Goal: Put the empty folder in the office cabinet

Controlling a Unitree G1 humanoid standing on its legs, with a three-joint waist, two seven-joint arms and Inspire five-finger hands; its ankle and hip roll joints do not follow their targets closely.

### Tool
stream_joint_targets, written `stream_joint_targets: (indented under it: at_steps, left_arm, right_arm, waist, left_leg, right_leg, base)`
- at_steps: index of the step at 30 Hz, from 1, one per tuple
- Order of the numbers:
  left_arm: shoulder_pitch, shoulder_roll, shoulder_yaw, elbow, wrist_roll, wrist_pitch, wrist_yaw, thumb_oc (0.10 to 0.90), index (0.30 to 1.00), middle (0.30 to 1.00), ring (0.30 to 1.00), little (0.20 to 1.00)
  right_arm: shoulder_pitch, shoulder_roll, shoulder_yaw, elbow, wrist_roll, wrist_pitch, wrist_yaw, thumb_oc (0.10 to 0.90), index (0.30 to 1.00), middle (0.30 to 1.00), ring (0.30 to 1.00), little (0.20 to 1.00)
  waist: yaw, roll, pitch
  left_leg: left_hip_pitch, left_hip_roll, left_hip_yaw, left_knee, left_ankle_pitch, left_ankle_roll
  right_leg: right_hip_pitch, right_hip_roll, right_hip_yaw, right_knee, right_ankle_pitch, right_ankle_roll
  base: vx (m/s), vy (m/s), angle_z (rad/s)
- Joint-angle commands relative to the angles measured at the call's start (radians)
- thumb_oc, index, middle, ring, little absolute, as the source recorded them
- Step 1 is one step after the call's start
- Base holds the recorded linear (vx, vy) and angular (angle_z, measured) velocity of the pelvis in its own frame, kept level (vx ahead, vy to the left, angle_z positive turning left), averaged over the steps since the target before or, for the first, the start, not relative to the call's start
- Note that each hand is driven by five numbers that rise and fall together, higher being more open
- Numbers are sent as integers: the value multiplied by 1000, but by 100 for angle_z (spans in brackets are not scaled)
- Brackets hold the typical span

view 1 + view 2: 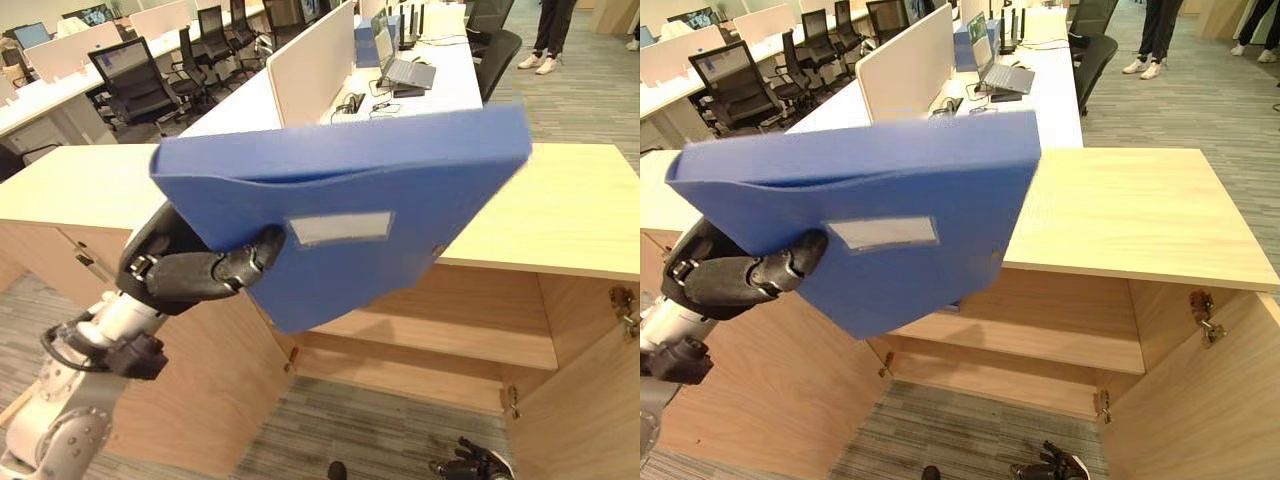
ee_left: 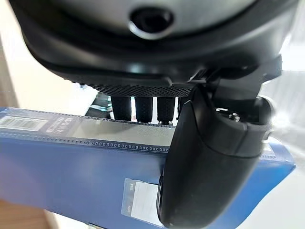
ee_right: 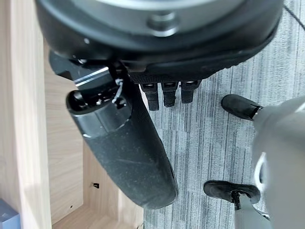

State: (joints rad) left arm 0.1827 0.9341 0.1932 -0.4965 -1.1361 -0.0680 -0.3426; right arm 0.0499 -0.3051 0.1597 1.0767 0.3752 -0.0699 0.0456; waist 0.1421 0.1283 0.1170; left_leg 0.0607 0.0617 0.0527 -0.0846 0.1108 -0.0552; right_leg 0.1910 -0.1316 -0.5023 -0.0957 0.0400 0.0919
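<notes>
The blue folder [image 1: 350, 215] is held aloft, tilted, in front of the office cabinet [image 1: 540, 215], pinched by the left hand [image 1: 195, 272] with thumb on its front face and fingers behind. The right hand [image 3: 143, 157] hangs low over the carpet, fingers relaxed, holding nothing. Risk: a one-edge pinch may let the folder swing or strike the cabinet's top edge; the open compartment's shelf [image 1: 1040, 345] has something blue on it.

Count at the cabinet

One blue folder [image 1: 350, 215], one wooden cabinet [image 1: 560, 225] with one shelf [image 1: 450, 335] showing inside, one laptop [image 1: 400, 65], two robot hands: left [image 1: 190, 270], right [image 3: 124, 138].
</notes>
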Motion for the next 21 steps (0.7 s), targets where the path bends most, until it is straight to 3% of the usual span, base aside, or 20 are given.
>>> stream_joint_targets:
  at_steps: [1, 2, 5, 7, 11, 13, 21]
  left_arm:
    - [-79, 87, 46, -36, -74, -57, -28, 400, 300, 300, 300, 300]
    - [-68, 145, 37, -7, -34, -49, -36, 400, 300, 300, 300, 300]
    - [-66, 153, 37, 1, -19, -51, -36, 400, 300, 300, 300, 300]
    - [-51, 164, 45, 35, 24, -66, -31, 400, 300, 300, 300, 300]
    - [-44, 159, 44, 74, 37, -69, -27, 400, 300, 300, 300, 300]
    - [-33, 155, 46, 111, 52, -64, -28, 400, 300, 300, 300, 300]
    - [-59, 117, 19, 176, 71, -43, -32, 400, 300, 300, 300, 300]
  right_arm:
    - [-108, -26, 41, -121, 43, -59, 15, 800, 900, 900, 900, 900]
    - [-116, -39, 48, -184, 71, -67, 18, 800, 900, 900, 900, 900]
    - [-117, -44, 46, -210, 75, -68, 19, 800, 900, 900, 900, 900]
    - [-112, -78, 38, -331, 89, -79, 27, 800, 900, 900, 900, 900]
    - [-99, -128, 18, -477, 91, -93, 31, 800, 900, 900, 900, 900]
    - [-103, -172, -16, -578, 129, -104, 43, 800, 900, 900, 900, 900]
    - [-131, -208, -44, -805, 327, -90, 123, 800, 900, 900, 900, 900]
  waist:
    - [-1, -46, 12]
    - [-1, -51, 16]
    - [-1, -54, 13]
    - [-2, -57, 14]
    - [-7, -62, 14]
    - [-15, -67, 13]
    - [-41, -78, 10]
  left_leg:
    - [61, -14, 6, 12, -139, -18]
    - [65, -12, 11, 13, -142, -18]
    - [59, -14, 11, 11, -137, -17]
    - [57, -14, 14, 10, -135, -17]
    - [56, -13, 18, 10, -134, -17]
    - [56, -13, 20, 8, -134, -16]
    - [65, -5, 32, 4, -136, -17]
  right_leg:
    - [10, -45, 36, 8, -63, 45]
    - [11, -44, 42, 8, -62, 48]
    - [5, -46, 41, 8, -58, 49]
    - [0, -48, 42, 8, -54, 52]
    - [-5, -50, 45, 8, -52, 54]
    - [-6, -52, 49, 8, -51, 55]
    - [-9, -47, 66, 8, -55, 53]
  base:
    - [0, 0, 0]
    - [0, 0, 0]
    - [0, 0, 0]
    - [0, 0, 0]
    - [12, 10, -6]
    - [14, 20, -8]
    - [10, 7, -2]
